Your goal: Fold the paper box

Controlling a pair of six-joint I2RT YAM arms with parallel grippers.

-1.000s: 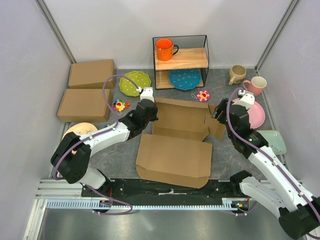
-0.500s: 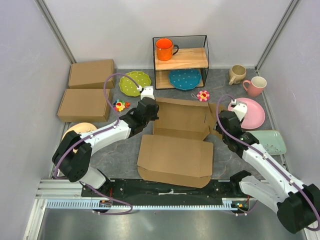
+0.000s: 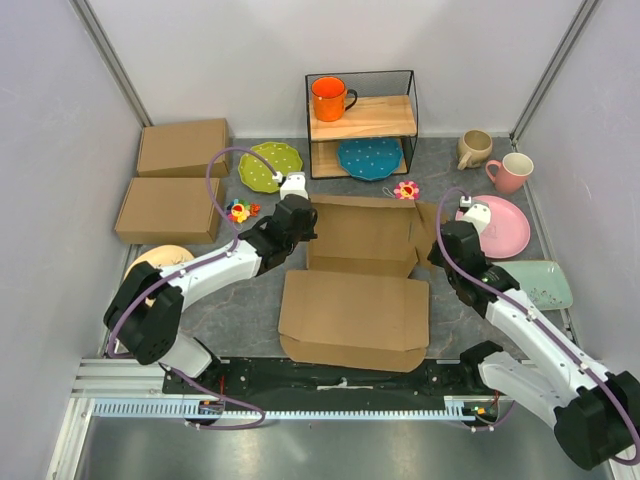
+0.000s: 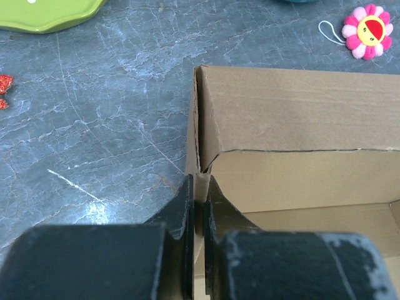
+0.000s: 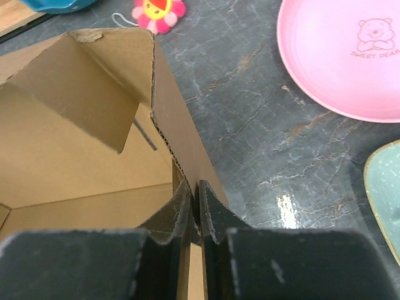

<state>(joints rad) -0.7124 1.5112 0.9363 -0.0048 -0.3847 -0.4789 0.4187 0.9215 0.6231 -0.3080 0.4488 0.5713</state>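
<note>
The paper box [image 3: 355,270] is a brown cardboard mailer at the table's middle, its wide lid panel lying flat toward me and its tray part behind with side walls raised. My left gripper [image 3: 303,222] is shut on the box's left side wall [image 4: 199,159]; the wall's edge runs between the two black fingers [image 4: 183,206]. My right gripper [image 3: 440,243] is shut on the box's right side wall [image 5: 181,134], whose corrugated edge runs down into the jaws. A loose inner flap [image 5: 81,87] hangs inside the right wall.
Two closed cardboard boxes [image 3: 175,180] lie at back left. A green plate [image 3: 269,165], a small toy [image 3: 240,210], a flower toy [image 3: 406,190] and a wire shelf [image 3: 362,125] with an orange mug stand behind. A pink plate [image 3: 505,225], mint dish [image 3: 548,283] and two mugs are right.
The right arm has come down onto the box's right wall and its jaws have shut on it. The wall still leans outward. The left gripper has stayed put.
</note>
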